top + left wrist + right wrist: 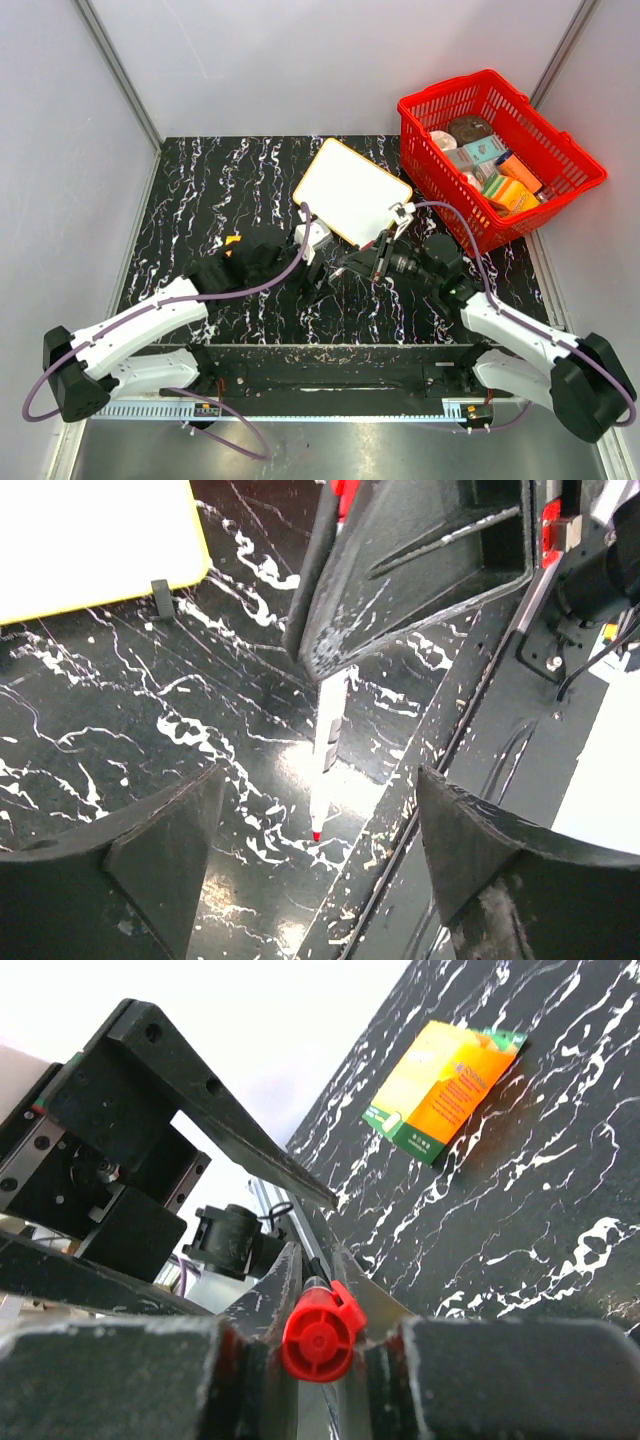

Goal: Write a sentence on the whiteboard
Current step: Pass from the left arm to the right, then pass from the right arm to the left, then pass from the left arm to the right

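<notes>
Left wrist view: right end effector [322, 660] clamps the marker [328, 735], tip near the blank whiteboard [90, 540]; left end effector [320, 815] gapes empty. Next, probably: pass the marker to the left end effector.

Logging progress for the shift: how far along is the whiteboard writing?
Done: the right gripper holds the marker, red tip bared. In hand: the marker is held about level, short of the whiteboard; the left gripper is open beside it. Left: the whole sentence, since the whiteboard shows no writing.
</notes>
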Available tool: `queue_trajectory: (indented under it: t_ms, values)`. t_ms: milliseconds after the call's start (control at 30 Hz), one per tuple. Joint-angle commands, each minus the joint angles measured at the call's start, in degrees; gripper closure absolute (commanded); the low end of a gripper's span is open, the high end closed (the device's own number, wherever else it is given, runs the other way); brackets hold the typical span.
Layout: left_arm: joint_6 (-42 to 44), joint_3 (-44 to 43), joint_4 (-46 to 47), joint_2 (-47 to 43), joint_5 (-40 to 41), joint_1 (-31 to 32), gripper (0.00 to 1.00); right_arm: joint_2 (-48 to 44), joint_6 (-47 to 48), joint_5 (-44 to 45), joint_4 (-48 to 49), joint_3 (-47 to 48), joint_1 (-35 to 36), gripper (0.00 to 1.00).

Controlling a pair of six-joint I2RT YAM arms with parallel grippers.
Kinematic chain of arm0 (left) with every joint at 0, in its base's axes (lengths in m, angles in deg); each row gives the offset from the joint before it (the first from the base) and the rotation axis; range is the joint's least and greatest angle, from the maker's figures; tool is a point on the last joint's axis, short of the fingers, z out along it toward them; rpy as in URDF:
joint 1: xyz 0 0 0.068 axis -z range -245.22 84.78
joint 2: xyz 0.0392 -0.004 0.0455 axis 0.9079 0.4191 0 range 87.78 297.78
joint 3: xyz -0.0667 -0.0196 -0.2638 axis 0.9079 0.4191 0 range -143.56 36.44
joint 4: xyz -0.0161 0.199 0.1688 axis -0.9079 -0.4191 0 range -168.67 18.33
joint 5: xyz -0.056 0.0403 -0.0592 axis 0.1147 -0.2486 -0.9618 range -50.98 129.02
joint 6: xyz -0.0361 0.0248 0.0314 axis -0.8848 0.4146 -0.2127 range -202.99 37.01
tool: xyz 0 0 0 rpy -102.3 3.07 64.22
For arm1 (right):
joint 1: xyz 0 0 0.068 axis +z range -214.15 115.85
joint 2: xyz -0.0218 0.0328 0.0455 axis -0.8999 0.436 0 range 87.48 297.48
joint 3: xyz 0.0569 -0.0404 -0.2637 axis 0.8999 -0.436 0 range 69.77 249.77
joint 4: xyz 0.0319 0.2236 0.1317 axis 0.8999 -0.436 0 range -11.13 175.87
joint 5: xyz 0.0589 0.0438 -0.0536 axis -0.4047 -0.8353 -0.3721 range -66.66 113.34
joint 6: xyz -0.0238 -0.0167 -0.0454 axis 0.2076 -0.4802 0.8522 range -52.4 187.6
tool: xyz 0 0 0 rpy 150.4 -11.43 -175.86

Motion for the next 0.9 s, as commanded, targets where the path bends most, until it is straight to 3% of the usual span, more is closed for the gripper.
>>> queue_trajectory:
  t_ms: [0,100,200,333,367,400,433,500,533,600,633,700,733,867]
  values:
    - [-0.1,0.0,4.4,-2.2,0.8,-0.1,0.18,-5.7,-1.8,7.5,3.8,-1.7,0.6,1.00]
    - [0.4,-1.2,4.4,0.2,-0.5,-0.1,0.19,-7.2,-2.5,8.4,3.6,-2.1,0.6,1.00]
    - [0.6,-1.7,5.6,2.7,-2.3,-0.1,0.28,-8.4,-3.9,9.6,4.7,-2.9,0.5,1.00]
    - [0.9,-2.3,6.4,4.4,-4.1,-0.1,0.63,-8.6,-3.6,9.0,3.6,-2.7,0.6,1.00]
    - [1.0,-2.4,6.4,4.4,-4.1,-0.1,0.83,-8.6,-3.5,8.5,3.4,-2.5,0.5,1.00]
    - [1.0,-2.4,6.5,4.3,-4.0,-0.1,0.90,-8.6,-3.0,7.7,3.1,-2.5,0.5,1.00]
    - [1.1,-2.6,6.3,4.1,-3.2,-0.1,0.98,-8.5,-2.6,7.0,2.7,-2.4,0.6,0.95]
    - [1.3,-3.1,5.2,3.9,-2.9,-0.1,1.00,-9.2,-1.7,6.0,1.9,-2.4,0.6,0.79]
    - [1.7,-3.2,4.9,3.7,-3.0,-0.1,1.00,-9.4,-1.5,5.8,1.6,-2.5,0.6,0.61]
    - [2.0,-3.3,4.2,3.5,-3.6,-0.1,1.00,-10.6,-1.3,5.5,1.7,-2.9,0.6,0.45]
    - [2.4,-3.3,3.9,3.4,-4.2,-0.1,1.00,-11.0,-1.2,5.4,1.5,-3.1,0.6,0.31]
    - [2.9,-3.8,2.3,3.2,-4.6,-0.1,1.00,-12.1,0.0,4.1,0.7,-2.9,0.5,0.20]
    - [3.3,-3.9,1.7,2.9,-5.0,-0.1,1.00,-12.3,0.7,3.4,0.0,-2.5,0.5,0.03]
    - [4.4,-3.9,-0.4,1.6,-7.3,0.0,1.00,-13.4,3.2,-0.6,-2.6,-1.0,0.5,0.00]
